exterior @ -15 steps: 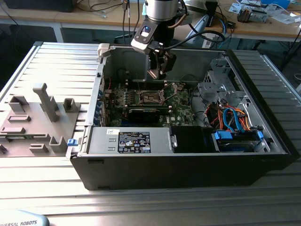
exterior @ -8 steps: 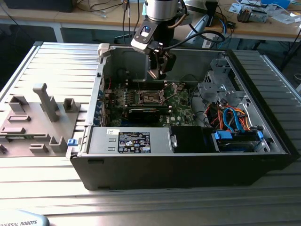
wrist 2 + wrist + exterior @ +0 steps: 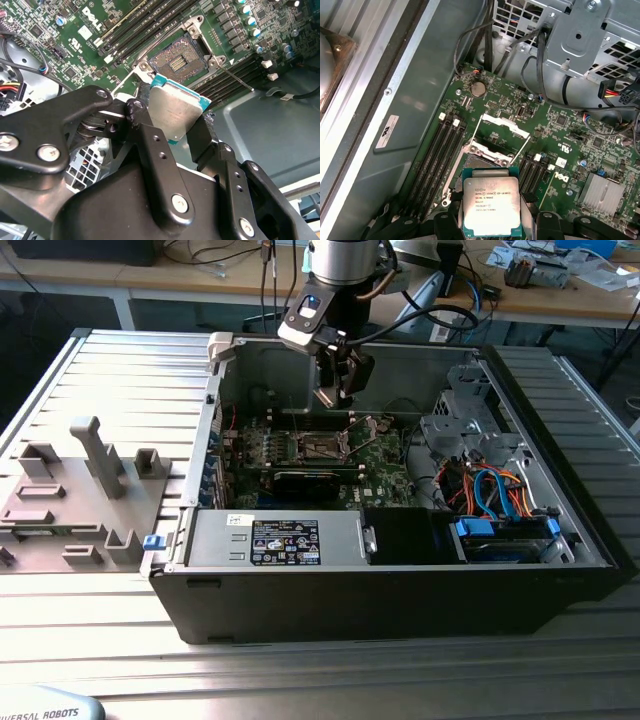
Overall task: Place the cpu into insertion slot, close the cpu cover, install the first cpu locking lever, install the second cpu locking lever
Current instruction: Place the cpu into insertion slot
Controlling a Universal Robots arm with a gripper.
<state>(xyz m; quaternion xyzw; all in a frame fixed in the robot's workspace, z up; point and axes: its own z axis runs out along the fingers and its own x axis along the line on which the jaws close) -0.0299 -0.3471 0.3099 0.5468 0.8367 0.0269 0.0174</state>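
We see the end effector (image 3: 338, 388) pinching the cpu (image 3: 491, 207) by its sides, holding it in the air above the open insertion slot (image 3: 177, 62) on the green board (image 3: 570, 145).

Silver-grey cpu (image 3: 491, 206) with teal rim, green motherboard (image 3: 560, 135), black tool (image 3: 174, 116), blue cables (image 3: 495, 490)

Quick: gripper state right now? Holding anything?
Gripper: shut on the small flat square cpu with the dull silver metal top, held above the open square black insertion slot.
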